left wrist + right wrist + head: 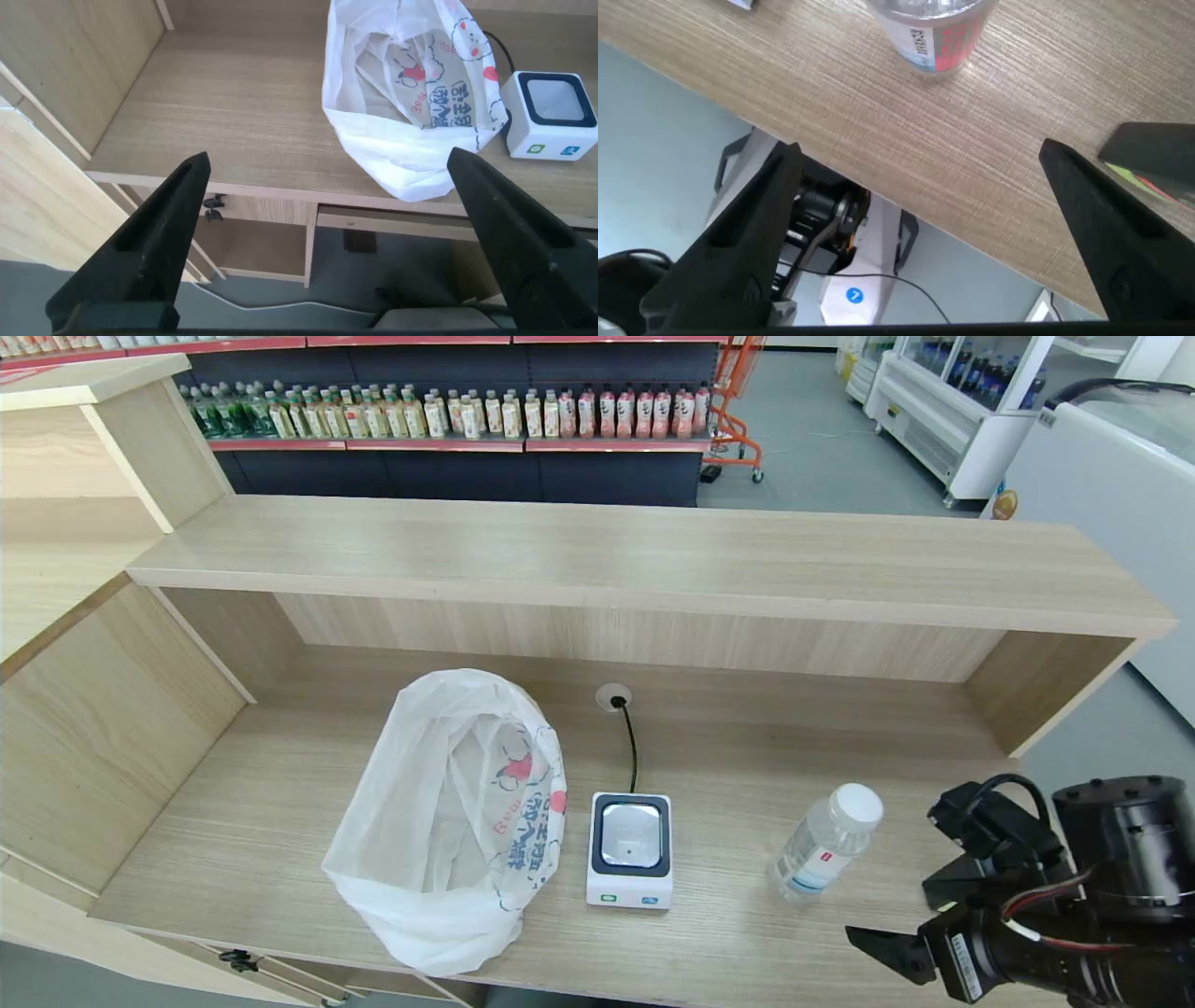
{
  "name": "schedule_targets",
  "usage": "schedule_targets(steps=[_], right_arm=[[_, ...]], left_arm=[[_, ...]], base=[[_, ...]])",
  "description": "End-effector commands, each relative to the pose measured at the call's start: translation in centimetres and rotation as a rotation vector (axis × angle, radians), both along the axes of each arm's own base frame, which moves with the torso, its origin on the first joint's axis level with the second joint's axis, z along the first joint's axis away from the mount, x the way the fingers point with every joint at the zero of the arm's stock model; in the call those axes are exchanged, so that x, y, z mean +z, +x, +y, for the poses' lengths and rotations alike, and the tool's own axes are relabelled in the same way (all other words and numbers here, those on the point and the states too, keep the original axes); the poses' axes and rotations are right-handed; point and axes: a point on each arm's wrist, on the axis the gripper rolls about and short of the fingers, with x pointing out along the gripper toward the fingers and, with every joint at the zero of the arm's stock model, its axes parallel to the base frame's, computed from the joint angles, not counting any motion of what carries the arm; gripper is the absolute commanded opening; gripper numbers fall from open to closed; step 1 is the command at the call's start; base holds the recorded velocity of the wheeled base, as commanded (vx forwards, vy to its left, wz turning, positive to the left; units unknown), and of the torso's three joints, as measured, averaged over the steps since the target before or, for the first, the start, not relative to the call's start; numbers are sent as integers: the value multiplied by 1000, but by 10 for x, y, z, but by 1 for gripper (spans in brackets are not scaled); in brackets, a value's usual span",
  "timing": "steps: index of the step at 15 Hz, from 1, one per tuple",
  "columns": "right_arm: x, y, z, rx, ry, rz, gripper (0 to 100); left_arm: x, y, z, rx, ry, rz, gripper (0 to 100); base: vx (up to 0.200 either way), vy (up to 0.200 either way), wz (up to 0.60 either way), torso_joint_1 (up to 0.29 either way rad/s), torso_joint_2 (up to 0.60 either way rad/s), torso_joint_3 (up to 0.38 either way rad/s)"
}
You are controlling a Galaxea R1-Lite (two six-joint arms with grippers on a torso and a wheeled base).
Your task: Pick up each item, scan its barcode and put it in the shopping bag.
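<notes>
Matt wood-grain counter (794,747), thin translucent plastic bag (448,821), clear plastic bottle (822,847), glossy-topped white plastic scanner (631,849).

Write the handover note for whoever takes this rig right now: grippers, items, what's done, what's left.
Left gripper: fingers open, empty, off the front edge of the counter by the shopping bag.
Right gripper: fingers open, empty, at the counter edge near the water bottle.
Things: water bottle upright, right of the scanner; shopping bag open, left of it, no item seen inside.
Done: nothing visible yet.
Left: pick up the water bottle, scan it, bag it.
</notes>
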Motion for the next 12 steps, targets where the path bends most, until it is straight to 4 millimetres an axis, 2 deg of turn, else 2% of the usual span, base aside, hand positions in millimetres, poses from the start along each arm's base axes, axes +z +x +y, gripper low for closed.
schedule_targets(steps=[1, 9, 12], right_arm=[[-26, 10, 5, 5, -65, 79, 100], [-37, 40, 20, 49, -53, -97, 100], [-39, 46, 34, 93, -33, -160, 100]], left_arm=[[0, 0, 0, 0, 0, -1, 100], [0, 0, 0, 0, 0, -1, 100], [0, 0, 0, 0, 0, -1, 100]], base=[[0, 0, 0, 0, 0, 0], [0, 0, 0, 0, 0, 0], [0, 0, 0, 0, 0, 0]])
